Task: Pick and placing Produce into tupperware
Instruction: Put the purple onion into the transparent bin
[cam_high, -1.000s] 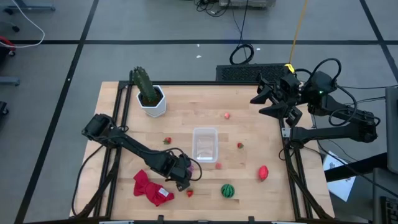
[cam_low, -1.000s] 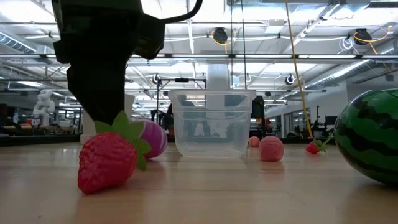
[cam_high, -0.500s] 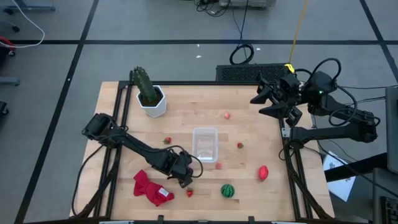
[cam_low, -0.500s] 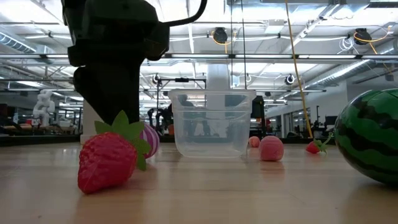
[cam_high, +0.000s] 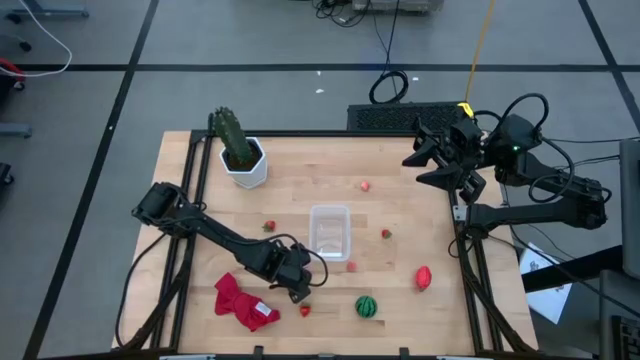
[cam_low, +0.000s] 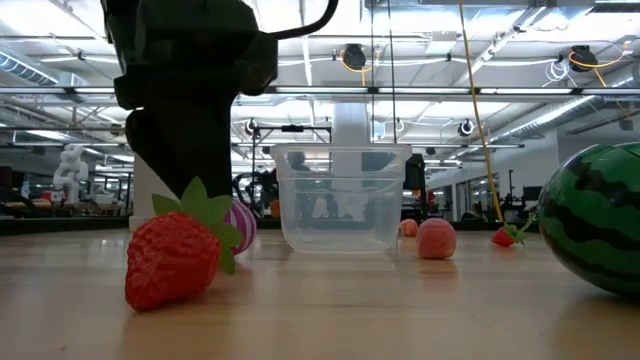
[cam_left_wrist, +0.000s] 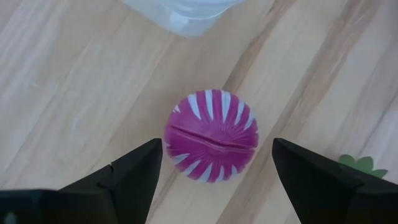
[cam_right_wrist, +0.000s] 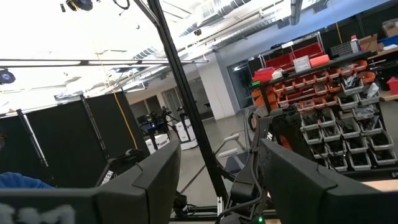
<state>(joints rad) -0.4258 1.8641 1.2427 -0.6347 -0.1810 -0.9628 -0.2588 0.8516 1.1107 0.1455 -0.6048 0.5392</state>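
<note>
Clear tupperware (cam_high: 330, 232) holds no produce; left pincer (cam_left_wrist: 214, 180) spread wide astride purple striped ball (cam_left_wrist: 211, 135); right pincer (cam_high: 432, 160) parted, holding nothing.

Table (cam_high: 400, 180): pale wood planks, smooth matt grain. Clear plastic rectangular tub (cam_low: 340, 198): glossy, see-through. Purple-and-white striped ball (cam_left_wrist: 211, 135): smooth plastic, slight sheen. Red strawberry piece (cam_low: 172, 260): dimpled, rough. Crumpled red cloth (cam_high: 243, 303): soft, matt.

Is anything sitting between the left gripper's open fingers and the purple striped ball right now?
No. In the left wrist view the left gripper straddles the purple-and-white striped ball, with only bare wooden table in the gaps between it and the fingers.
</note>
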